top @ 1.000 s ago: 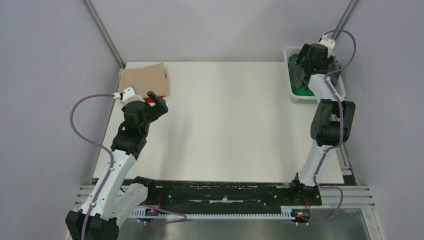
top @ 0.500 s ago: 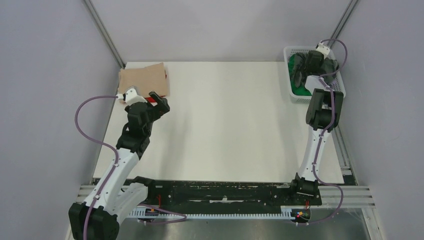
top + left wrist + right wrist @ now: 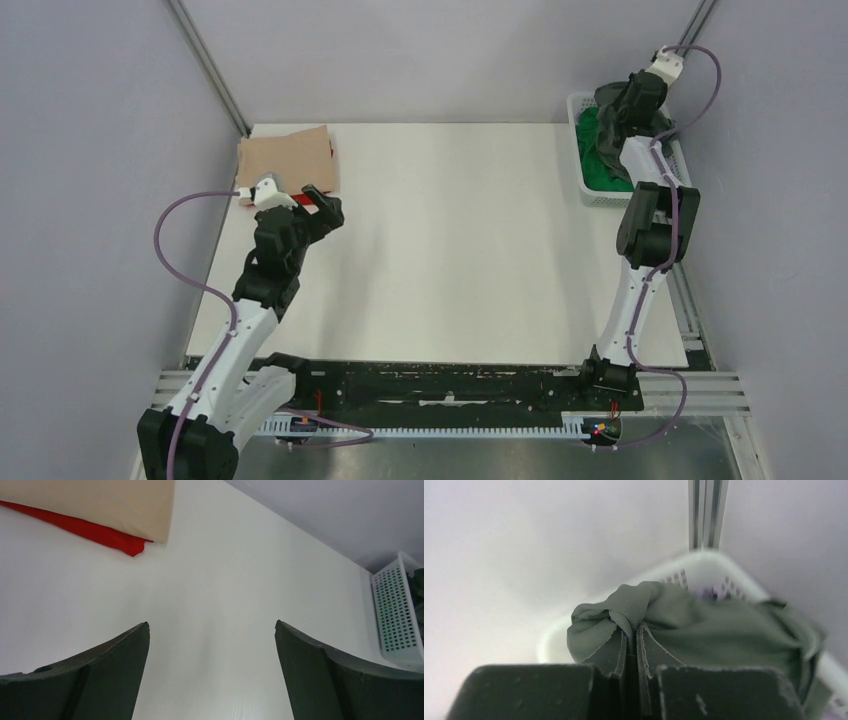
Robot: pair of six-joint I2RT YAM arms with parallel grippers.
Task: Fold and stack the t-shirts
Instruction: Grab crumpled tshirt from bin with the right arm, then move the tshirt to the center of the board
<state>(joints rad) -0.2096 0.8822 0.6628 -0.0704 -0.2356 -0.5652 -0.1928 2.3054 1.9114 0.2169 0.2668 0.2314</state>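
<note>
Pick-up step: the right gripper point(image 3: 633, 650) pinches the bunched dark grey cloth t-shirt point(image 3: 724, 625) over the white plastic lattice basket point(image 3: 704, 560) at 1 o'clock. Next it likely needs lifting clear. At 10 o'clock the left gripper point(image 3: 211, 624) gapes.

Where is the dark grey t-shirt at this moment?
Top view, table's far right corner: the dark grey t-shirt hangs pinched in the right gripper, raised over the white basket, above the green t-shirt inside it.
</note>
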